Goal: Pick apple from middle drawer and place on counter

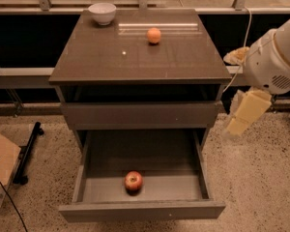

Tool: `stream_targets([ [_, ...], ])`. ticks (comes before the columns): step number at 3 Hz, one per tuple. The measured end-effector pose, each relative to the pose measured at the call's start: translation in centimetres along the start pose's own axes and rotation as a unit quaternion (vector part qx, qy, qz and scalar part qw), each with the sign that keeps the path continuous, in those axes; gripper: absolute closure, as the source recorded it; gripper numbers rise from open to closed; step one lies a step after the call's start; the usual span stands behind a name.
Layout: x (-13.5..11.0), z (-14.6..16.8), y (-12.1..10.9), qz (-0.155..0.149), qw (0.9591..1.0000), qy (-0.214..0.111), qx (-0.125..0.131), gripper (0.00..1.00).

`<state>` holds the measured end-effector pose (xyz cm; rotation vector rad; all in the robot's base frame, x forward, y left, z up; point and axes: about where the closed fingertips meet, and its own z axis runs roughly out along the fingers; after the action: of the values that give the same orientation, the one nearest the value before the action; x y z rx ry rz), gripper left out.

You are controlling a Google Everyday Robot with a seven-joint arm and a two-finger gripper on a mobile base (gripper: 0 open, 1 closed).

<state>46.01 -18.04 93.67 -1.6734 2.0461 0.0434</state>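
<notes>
Counter (135, 57): we log a bowl (102, 12) and an orange (153, 35) on it, no apple. Middle drawer (183, 210): stands open. Gripper (245, 114): off to the right of the counter, well apart from the drawer; spread wide open. Apple (133, 181): on the drawer floor, near the front panel. We judge that grasping and placing both remain.

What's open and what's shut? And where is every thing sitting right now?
Wide grey-brown middle drawer: pulled open.
Grey-brown drawer front above it: shut.
Small red apple: lying on the open drawer's floor, near the front.
Round orange fruit: sitting on the glossy dark-brown counter.
White bowl: upright at the counter's back left corner.
Cream tool: hanging right of the cabinet, away from the apple.
</notes>
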Motion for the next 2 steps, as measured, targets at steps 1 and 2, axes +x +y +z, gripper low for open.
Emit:
stream_targets([
  [1,-0.3,-0.6,-0.2,0.0,1.0,0.002,0.008,0.0],
  [2,-0.7,1.3,0.4,-0.003,1.0,0.0,-0.003,0.0],
])
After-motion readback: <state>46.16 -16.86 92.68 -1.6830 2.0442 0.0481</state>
